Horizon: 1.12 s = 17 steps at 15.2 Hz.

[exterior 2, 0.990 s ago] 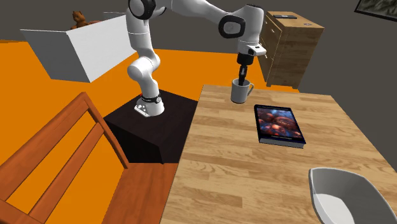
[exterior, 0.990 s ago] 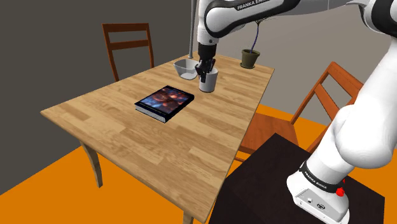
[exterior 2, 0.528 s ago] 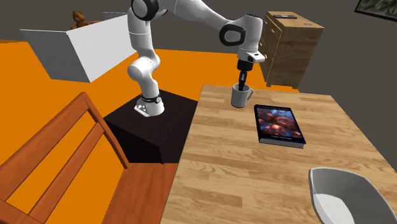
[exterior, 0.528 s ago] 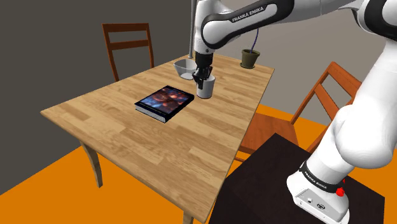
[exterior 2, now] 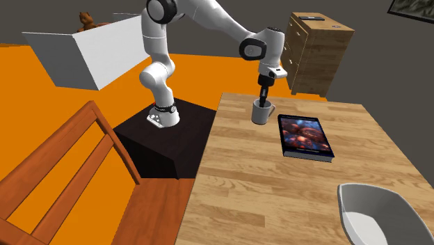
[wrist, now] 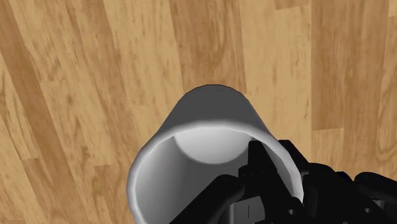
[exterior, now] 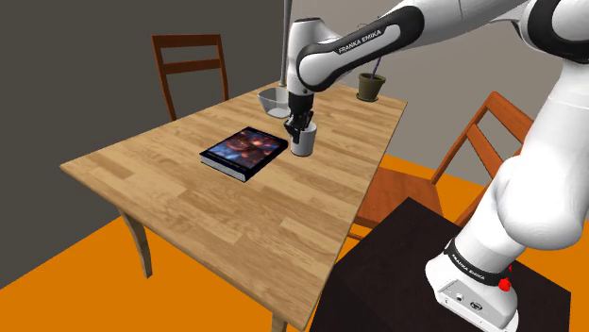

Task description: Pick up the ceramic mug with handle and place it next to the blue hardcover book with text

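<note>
The gripper [exterior: 300, 123] is pinching the wall of the grey mug [exterior: 302, 141] from above. In the wrist view one of the fingers [wrist: 257, 160] is reaching down inside the mug's [wrist: 203, 137] mouth while the other is sitting outside the rim, so the wall is being clasped between them. The mug is hanging upright just beside the far corner of the blue hardcover book [exterior: 244, 152], on the shoulder view's right of it. In the second exterior view its [exterior 2: 261, 113] handle is pointing towards the book [exterior 2: 304, 136]. The task looks to be in its placing step, with the mug already brought next to the book. Whether the base is already touching the wooden surface [exterior: 189, 193] or hovering just above it is hard to judge from these angles. The next move is calling for a straight, gentle descent until the base is sitting flat, then spreading the fingers and lifting clear without dragging the rim or nudging the mug against the book's corner.
</note>
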Available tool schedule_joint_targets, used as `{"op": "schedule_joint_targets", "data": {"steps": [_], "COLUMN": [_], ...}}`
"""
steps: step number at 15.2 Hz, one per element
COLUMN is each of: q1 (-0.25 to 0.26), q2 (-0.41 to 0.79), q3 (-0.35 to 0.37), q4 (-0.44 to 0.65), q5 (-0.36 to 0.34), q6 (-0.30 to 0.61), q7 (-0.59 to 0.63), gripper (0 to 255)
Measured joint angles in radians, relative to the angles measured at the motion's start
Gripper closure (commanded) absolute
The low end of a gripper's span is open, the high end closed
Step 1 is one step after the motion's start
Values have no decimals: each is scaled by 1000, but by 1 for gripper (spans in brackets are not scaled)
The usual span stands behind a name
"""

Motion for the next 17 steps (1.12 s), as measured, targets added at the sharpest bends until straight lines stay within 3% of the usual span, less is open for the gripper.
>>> {"op": "schedule_joint_targets", "data": {"steps": [17], "q1": [-1], "q2": [117], "q3": [-3], "q4": [-85], "q5": [-12], "q6": [202], "q7": [18], "gripper": [255]}}
